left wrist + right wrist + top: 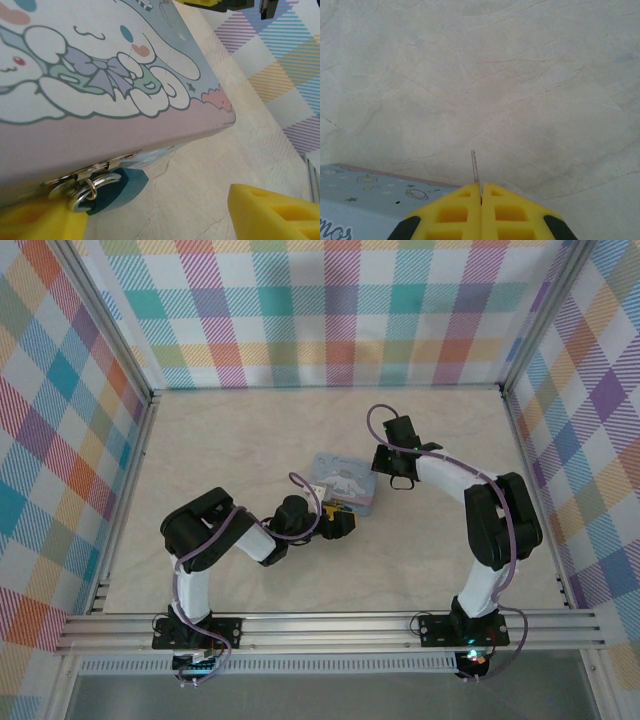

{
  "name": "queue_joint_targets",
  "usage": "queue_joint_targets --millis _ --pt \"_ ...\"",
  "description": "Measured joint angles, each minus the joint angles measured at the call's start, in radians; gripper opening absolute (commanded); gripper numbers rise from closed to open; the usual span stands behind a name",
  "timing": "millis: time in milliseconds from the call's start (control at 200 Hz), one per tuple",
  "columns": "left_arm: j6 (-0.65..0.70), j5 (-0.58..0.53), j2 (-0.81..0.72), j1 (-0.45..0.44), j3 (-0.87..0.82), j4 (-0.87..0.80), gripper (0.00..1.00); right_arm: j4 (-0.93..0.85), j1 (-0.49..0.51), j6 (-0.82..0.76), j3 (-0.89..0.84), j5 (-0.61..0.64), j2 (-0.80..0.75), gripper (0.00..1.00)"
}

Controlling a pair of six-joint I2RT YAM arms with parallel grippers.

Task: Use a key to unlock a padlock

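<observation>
The walls (pixel 330 310) are pastel plaid, the table (pixel 250 440) cream marbled. Pale blue-and-pink tin (pixel 100 75) with white cartoon; dark teal padlock (pixel 121 188); yellow right gripper (pixel 481 195); greyish key (pixel 475 167).

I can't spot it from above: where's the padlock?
Left wrist view, lower left: the padlock hangs from the tin's hasp, between the open left tool's fingers.

1. Pale, marble-veined counter (pixel 200 440) spreads wide, softly and evenly lit.
2. Pastel plaid far wall (pixel 330 310) closes off the back.
3. Same bright plaid on the left wall (pixel 50 440) and the right wall (pixel 600 460).
4. Ribbed silver metal rail (pixel 330 625) runs along the near edge.
</observation>
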Motion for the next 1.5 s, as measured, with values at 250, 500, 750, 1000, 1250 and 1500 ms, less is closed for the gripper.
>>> queue_joint_targets --millis 250,500,750,1000,1250,1500 --pt "-0.061 0.022 0.043 0.002 -0.011 0.110 0.73 -0.001 0.000 0.000 0.003 0.007 0.002 0.00" --pt "-0.083 0.024 0.048 -0.008 -0.013 0.129 0.72 -0.004 0.000 0.000 0.006 0.004 0.004 0.00" --pt "-0.087 0.009 0.056 -0.009 -0.023 0.130 0.59 -0.004 0.005 0.000 0.006 -0.002 0.004 0.00" --pt "-0.081 0.006 0.053 -0.002 -0.046 0.137 0.51 -0.006 0.014 0.000 0.006 -0.015 0.004 0.00" --pt "-0.101 0.039 0.063 -0.001 -0.026 0.153 0.64 0.006 0.014 0.006 0.007 -0.010 0.010 0.00" --pt "-0.116 0.051 0.080 -0.002 0.005 0.147 0.60 0.030 0.015 0.007 0.009 0.024 0.017 0.00"
